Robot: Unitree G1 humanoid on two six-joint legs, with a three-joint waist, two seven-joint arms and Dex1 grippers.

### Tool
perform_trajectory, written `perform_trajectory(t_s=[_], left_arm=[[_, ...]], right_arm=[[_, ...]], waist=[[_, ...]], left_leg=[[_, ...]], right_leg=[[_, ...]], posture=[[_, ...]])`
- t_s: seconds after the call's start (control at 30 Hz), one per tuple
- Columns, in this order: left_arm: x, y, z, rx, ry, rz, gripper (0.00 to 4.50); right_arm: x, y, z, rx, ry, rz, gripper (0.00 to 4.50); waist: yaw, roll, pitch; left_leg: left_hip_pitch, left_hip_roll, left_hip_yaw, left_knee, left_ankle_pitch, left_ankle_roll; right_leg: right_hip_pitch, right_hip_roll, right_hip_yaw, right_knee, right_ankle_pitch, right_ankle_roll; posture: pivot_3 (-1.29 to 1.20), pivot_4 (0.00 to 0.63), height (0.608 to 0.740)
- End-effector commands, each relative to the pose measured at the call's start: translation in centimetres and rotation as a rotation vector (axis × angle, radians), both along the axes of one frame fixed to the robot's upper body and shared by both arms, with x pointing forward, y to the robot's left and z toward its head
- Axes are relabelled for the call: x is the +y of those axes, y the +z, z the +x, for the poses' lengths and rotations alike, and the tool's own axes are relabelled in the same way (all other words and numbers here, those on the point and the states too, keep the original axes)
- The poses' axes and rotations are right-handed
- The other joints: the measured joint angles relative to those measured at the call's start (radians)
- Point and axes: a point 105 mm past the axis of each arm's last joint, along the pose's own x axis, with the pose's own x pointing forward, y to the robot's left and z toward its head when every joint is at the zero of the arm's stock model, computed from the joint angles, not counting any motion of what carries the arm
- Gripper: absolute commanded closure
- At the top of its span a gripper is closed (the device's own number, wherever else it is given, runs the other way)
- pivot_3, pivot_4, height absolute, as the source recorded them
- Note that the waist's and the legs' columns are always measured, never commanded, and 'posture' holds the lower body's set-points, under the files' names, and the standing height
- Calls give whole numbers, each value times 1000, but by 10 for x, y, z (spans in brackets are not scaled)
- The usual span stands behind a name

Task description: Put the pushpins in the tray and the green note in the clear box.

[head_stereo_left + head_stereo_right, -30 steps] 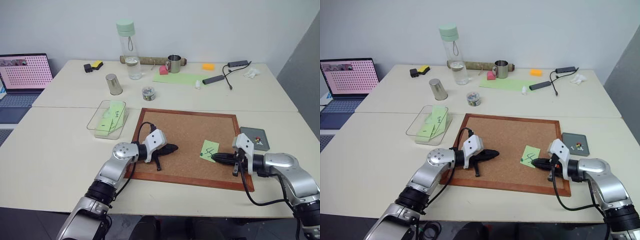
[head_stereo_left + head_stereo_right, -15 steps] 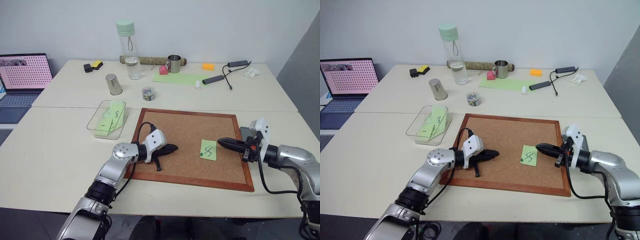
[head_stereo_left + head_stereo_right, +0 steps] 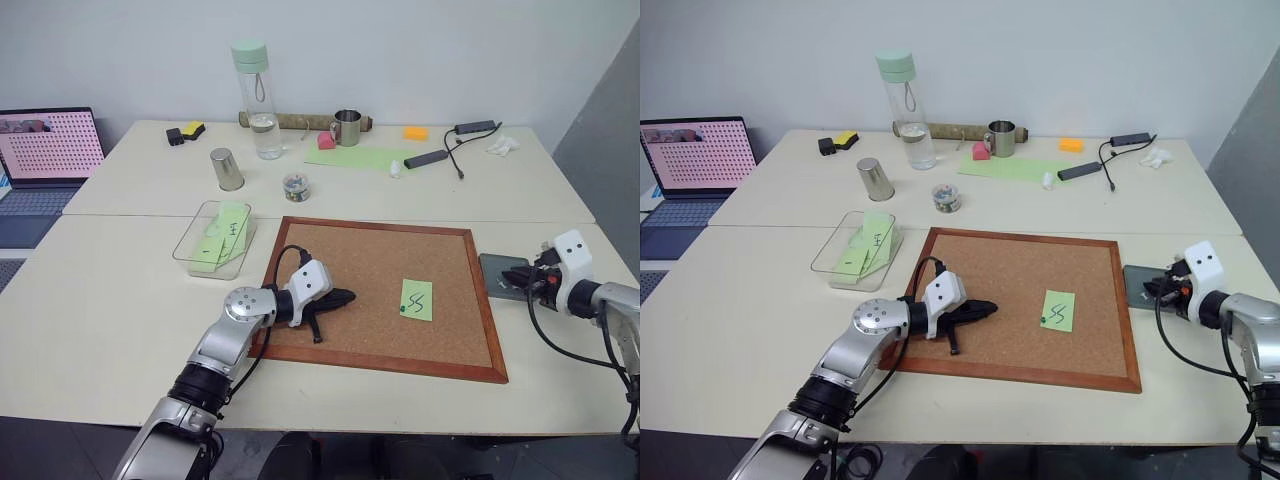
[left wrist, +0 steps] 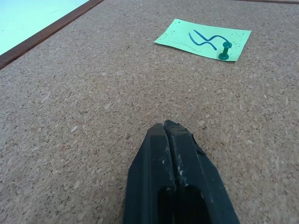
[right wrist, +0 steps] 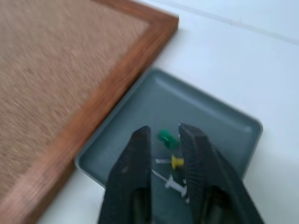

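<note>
The cork board [image 3: 385,292] lies in the middle of the table [image 3: 120,300], and the clear box [image 3: 214,237] sits just beyond its corner at about ten o'clock, with green notes already inside. The tray [image 5: 205,126] lies just outside the board's edge at three o'clock.

One second ago the right gripper [image 5: 164,135] was at the green note [image 3: 417,299], with its tips at the note's right edge. Now it has travelled to three o'clock and hangs over the tray. Its fingers, which were closed, now stand a little apart with nothing between them. Below them in the tray lie pushpins [image 5: 169,158]: a green one, a yellow one and a pale one can be seen. It seems that the gripper has just let a pin fall there.

The left gripper [image 4: 168,135] has not moved. It rests low over the cork at about nine o'clock from the note, its fingers pressed together and empty.

The note marked "55" remains on the board, right of centre, and one dark green pin [image 4: 224,50] is still in its corner. So probably this pin must go to the tray next, and only then can the note travel to the box.
</note>
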Motion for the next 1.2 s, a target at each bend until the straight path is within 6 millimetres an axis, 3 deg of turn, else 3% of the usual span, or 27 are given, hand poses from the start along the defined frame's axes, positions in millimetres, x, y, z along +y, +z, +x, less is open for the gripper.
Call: perform_trajectory(t_s=[0.03,0.2,0.3,0.5,0.7,0.97,1.1,1.2], left_arm=[[6,-30,-12,101,-1,80,4500],[7,-30,-13,102,3,80,4500],[8,-30,-13,103,2,79,4500],[8,-30,-13,103,-2,84,4500],[7,-29,-14,102,-9,85,4500],[7,-29,-15,103,-7,87,4500],[8,-29,-16,106,-4,88,4500],[8,-29,-16,107,-3,87,4500]], right_arm=[[3,25,5,-90,35,3,2603],[14,43,-1,-138,121,10,1499],[46,48,-17,-144,331,-21,859],[115,36,-49,-107,654,-17,859],[154,12,-49,-102,739,-17,859],[163,-4,-32,-117,709,42,859],[159,-7,-29,-118,701,50,1403],[157,-11,-28,-116,701,45,2099]], waist=[[0,0,0],[0,0,0],[0,0,0],[-7,0,0],[-9,-1,-1],[-14,-1,-1],[-15,-1,-1],[-16,-1,-1]], left_leg=[[0,0,0,0,0,0],[0,0,0,0,0,0],[0,0,0,0,0,0],[1,1,-1,0,0,0],[0,0,-1,0,0,0],[0,0,-1,0,0,0],[1,0,-2,0,0,0],[1,0,-1,0,0,0]], right_leg=[[0,0,0,0,0,0],[0,0,0,0,0,0],[0,0,0,0,0,0],[1,0,0,0,0,0],[0,0,-1,0,0,0],[0,0,-1,-1,0,0],[0,0,-1,-1,0,0],[0,0,-1,-1,0,0]], posture=[[0,150,740],[0,150,740],[0,150,740],[0,150,740],[0,150,740],[0,150,740],[0,150,740],[0,150,740]])
